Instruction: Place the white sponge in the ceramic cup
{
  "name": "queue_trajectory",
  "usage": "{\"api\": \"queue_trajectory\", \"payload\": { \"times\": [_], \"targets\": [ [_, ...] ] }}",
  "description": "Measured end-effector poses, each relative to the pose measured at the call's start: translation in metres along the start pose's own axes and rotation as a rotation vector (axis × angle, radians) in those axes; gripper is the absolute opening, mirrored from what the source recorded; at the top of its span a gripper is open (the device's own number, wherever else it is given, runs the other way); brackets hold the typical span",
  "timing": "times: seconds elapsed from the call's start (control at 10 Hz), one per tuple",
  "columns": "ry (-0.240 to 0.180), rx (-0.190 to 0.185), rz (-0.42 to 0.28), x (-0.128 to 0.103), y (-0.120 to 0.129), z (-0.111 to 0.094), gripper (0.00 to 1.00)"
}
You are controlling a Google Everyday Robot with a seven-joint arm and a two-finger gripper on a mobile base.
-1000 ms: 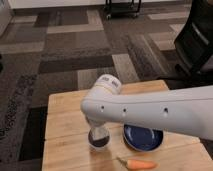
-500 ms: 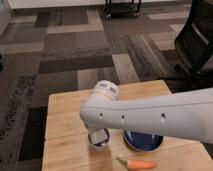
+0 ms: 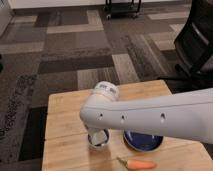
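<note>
Gripper [image 3: 99,136] low over the ceramic cup [image 3: 98,144] on the wooden desk [image 3: 65,130], jaws hidden by the white arm [image 3: 150,117], state unclear. White sponge [image 3: 100,136] apparently at the cup mouth. Dark blue plate [image 3: 143,142] just beside the cup, carrot [image 3: 140,164] near the desk's front edge.

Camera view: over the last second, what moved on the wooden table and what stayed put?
The white robot arm moved only very slightly, and its gripper still hangs directly over the small white ceramic cup, where something whitish shows at the cup's mouth; whether that is the sponge cannot be told. The dark blue round plate, orange carrot and wooden table stayed put.
</note>
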Motion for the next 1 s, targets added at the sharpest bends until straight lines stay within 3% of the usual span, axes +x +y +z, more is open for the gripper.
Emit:
{"api": "queue_trajectory", "payload": {
  "times": [0.1, 0.3, 1.0],
  "targets": [
    [0.0, 0.0, 0.0, 0.0001, 0.0, 0.0001, 0.61],
    [0.002, 0.0, 0.0, 0.0005, -0.0002, 0.0003, 0.78],
    [0.006, 0.0, 0.002, 0.0018, -0.0004, 0.001, 0.8]
  ]
}}
